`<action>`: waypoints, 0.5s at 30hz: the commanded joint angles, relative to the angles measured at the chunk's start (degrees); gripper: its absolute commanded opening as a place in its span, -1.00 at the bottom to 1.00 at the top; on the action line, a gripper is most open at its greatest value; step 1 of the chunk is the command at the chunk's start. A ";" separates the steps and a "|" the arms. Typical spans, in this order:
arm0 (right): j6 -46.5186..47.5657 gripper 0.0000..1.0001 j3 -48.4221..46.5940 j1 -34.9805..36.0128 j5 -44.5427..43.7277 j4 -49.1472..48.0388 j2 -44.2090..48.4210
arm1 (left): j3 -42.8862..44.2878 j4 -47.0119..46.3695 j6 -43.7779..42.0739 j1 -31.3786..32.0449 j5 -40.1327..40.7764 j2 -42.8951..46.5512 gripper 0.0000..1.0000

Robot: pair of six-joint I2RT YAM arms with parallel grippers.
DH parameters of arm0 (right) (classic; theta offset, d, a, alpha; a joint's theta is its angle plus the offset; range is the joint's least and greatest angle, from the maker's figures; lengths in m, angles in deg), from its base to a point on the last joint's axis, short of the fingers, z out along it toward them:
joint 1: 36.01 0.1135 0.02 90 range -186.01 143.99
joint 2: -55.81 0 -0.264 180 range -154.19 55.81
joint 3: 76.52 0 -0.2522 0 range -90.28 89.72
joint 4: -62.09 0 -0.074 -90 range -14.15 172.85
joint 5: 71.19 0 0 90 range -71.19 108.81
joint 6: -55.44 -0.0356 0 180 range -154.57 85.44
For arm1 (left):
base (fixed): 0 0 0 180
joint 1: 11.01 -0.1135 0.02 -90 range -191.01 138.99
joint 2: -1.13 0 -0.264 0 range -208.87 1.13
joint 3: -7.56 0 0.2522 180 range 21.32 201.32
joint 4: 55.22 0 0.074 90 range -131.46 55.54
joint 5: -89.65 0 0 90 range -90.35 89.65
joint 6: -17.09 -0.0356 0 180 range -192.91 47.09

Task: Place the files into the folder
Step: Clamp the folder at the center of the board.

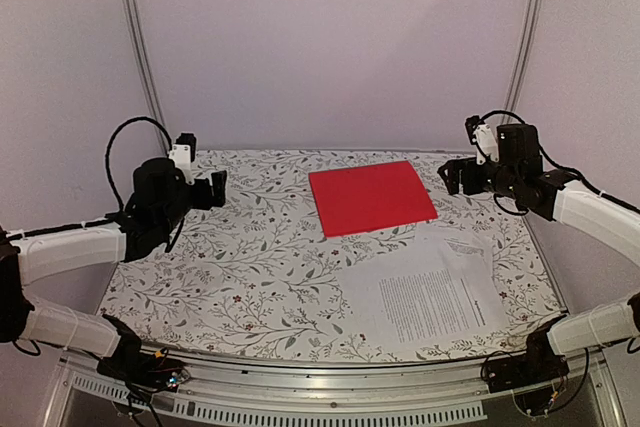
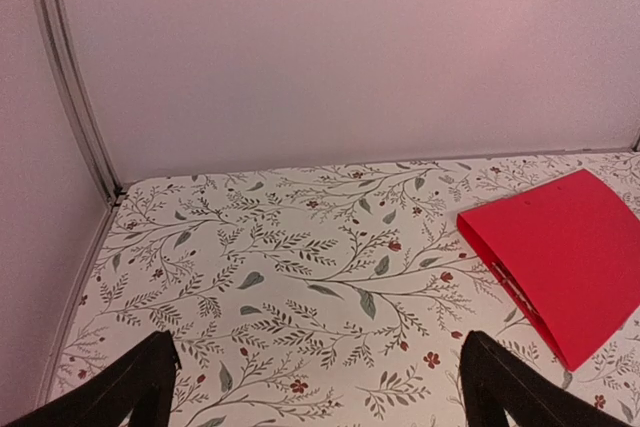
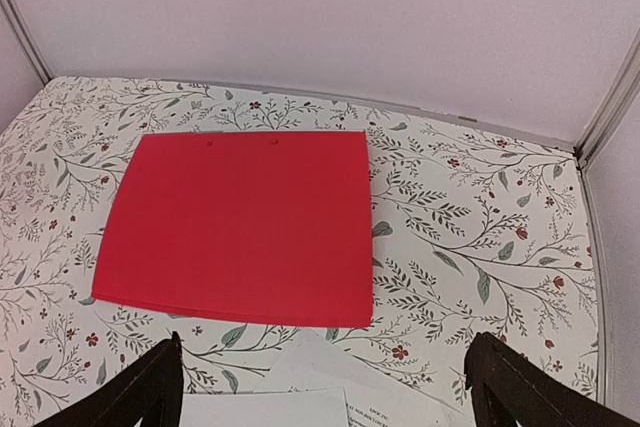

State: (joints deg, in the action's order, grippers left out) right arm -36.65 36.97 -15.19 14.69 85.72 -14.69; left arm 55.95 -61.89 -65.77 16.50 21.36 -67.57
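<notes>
Files (image 3: pixel 310 387) cropped beside shut folder (image 3: pixel 240 227)

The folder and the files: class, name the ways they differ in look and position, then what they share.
Colour: the folder is plain red; the files are white with black print. Position: the folder lies farther back, the files nearer the arms, toward the right. Make-up: the folder is one closed piece, the files loose, slightly offset sheets. Shared: both lie flat on the table.
</notes>
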 commanded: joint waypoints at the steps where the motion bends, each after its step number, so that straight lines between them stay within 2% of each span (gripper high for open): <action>1: 0.50 0.98 -0.73 -0.52 0.43 0.28 -0.24 | 0.35 0.00 -0.62 1.06 0.43 -1.00 0.99; 10: -0.94 0.97 -2.94 -0.51 -3.22 2.67 -1.76 | 0.74 0.85 -0.70 1.50 0.30 -1.54 0.99; 15: -2.32 0.97 -8.10 -0.52 -7.21 8.29 -4.65 | 5.44 7.03 1.40 1.58 -1.39 -5.44 0.99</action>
State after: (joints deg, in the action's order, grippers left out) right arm -37.18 34.12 -15.23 12.24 88.80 -16.79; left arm 57.15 -60.05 -65.70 17.28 21.25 -69.72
